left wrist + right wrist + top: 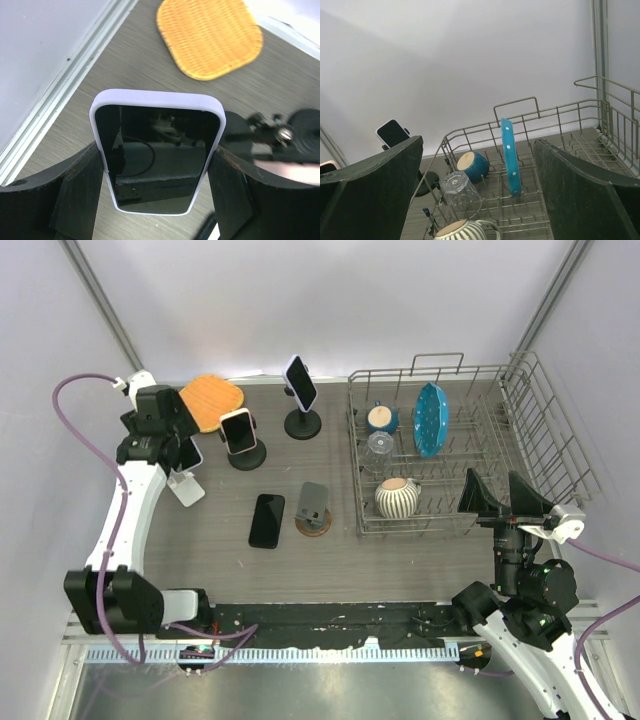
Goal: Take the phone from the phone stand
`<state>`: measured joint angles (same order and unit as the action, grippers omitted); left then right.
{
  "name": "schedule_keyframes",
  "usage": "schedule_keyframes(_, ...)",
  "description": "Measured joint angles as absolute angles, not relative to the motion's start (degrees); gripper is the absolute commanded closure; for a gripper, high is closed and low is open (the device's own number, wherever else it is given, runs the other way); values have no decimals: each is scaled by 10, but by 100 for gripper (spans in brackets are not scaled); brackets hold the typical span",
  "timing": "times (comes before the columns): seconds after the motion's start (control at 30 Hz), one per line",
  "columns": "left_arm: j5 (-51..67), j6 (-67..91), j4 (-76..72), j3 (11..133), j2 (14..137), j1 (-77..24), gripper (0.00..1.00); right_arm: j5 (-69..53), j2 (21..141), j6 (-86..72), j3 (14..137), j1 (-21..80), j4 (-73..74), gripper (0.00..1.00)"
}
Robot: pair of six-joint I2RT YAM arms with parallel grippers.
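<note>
Overhead view of a grey wood-grain table (230,565) with two black-and-white robot arms bolted at its near edge.

At the far left, close to the wall: left gripper (157,170) poised over a white angular phone stand (186,488). Between its two black fingers (80,190), a lavender-cased phone with a dark glass screen (157,150), lifted off that stand. Pads set against both long edges, so apparently pinching the lavender-cased phone across its narrow width rather than merely flanking it.

Long axis of the phone in line with the fingers, rounded top end pointing away from the wrist, toward a round-cornered orange woven mat (210,35) near it on the table. Already up and clear of the stand's cradle.

Right gripper (479,150) well apart on the opposite side, above a grey wire dish rack (450,515), fingers spread wide, nothing between them. Left arm plainly the nearer.

Elsewhere: a pink-cased phone on a round black base (240,432), a dark phone on a black stalk stand (300,383), a black phone lying flat (267,520).
</note>
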<state>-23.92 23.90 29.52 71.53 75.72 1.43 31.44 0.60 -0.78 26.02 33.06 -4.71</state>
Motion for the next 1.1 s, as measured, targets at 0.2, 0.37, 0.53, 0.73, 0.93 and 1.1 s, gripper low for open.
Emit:
schedule_keyframes(0.2, -218, 232, 378, 743, 683, -49, 92, 314, 6, -8, 260, 331, -47, 3)
schedule_keyframes(0.37, -202, 226, 456, 750, 667, -131, 92, 315, 6, -8, 260, 331, -47, 2)
schedule_keyframes(0.53, -191, 223, 519, 739, 667, -195, 92, 317, 6, -8, 260, 331, -47, 2)
schedule_keyframes(0.73, -166, 227, 544, 667, 673, -229, 91, 320, 6, -8, 260, 331, -47, 3)
schedule_keyframes(0.93, -173, 245, 538, 602, 714, -238, 96, 321, 6, -8, 260, 331, -47, 3)
schedule_keyframes(1.1, -195, 264, 510, 585, 769, -246, 95, 321, 6, -8, 260, 331, -47, 3)
